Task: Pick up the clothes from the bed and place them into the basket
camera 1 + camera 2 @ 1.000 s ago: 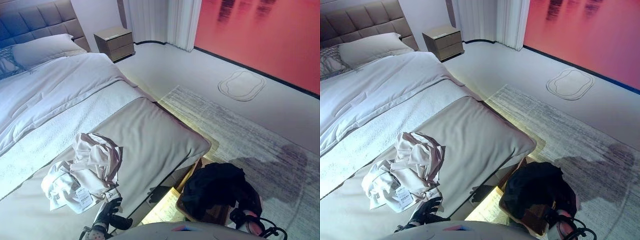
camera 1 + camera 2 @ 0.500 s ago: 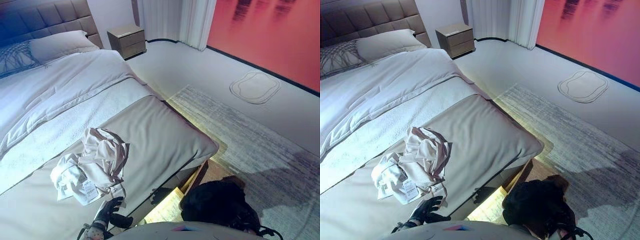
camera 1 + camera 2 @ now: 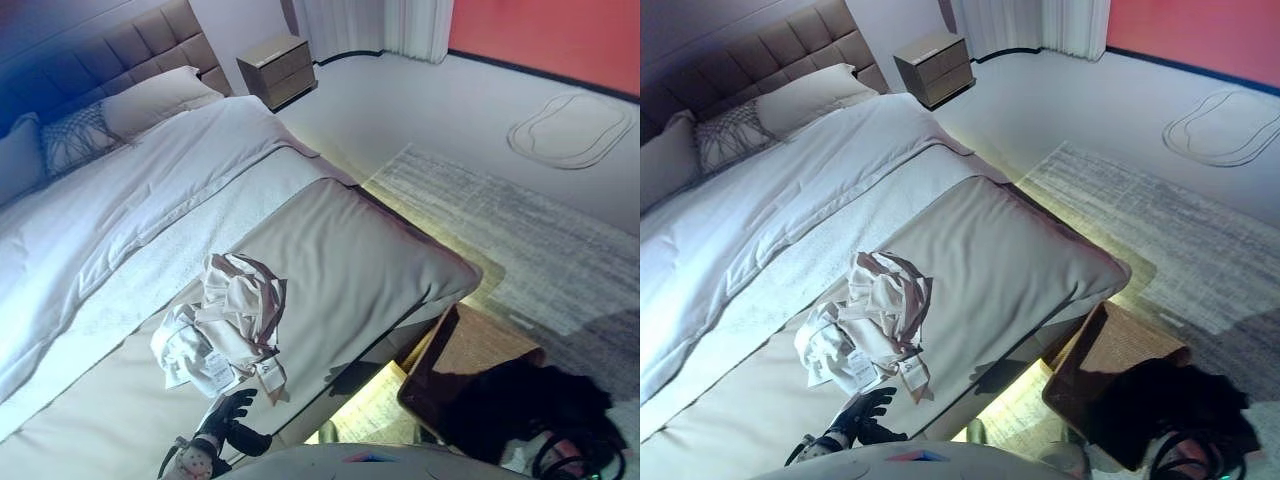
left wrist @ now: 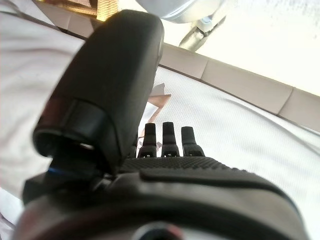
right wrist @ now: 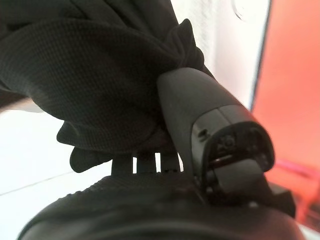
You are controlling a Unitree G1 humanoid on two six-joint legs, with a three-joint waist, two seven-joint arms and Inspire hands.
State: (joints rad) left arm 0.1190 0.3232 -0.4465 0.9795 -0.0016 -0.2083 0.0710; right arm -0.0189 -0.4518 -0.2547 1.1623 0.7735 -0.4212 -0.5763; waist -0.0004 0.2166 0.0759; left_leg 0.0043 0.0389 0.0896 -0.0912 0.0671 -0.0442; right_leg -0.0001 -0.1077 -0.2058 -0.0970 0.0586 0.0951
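A pile of pale beige and white clothes (image 3: 235, 320) lies on the bed's tan foot section (image 3: 350, 260). My left hand (image 3: 228, 418) is open and empty just in front of the pile, at the bed's near edge; its fingers (image 4: 170, 140) are straight over the bed cover. A brown wicker basket (image 3: 485, 345) stands on the floor by the bed's corner. A black garment (image 3: 530, 405) hangs over the basket's near right side. My right hand (image 5: 150, 210) is shut on this black garment (image 5: 100, 75), thumb pressed into the cloth.
A white duvet (image 3: 130, 200) and pillows (image 3: 160, 95) cover the far half of the bed. A nightstand (image 3: 278, 65) stands by the headboard. A grey rug (image 3: 520, 220) lies right of the bed, with an oval mat (image 3: 572, 130) beyond it.
The camera has turned, so the whole scene has shifted. The black garment in my right hand now sits at the basket's near right, and the basket's brown inside shows. My left hand stays put.
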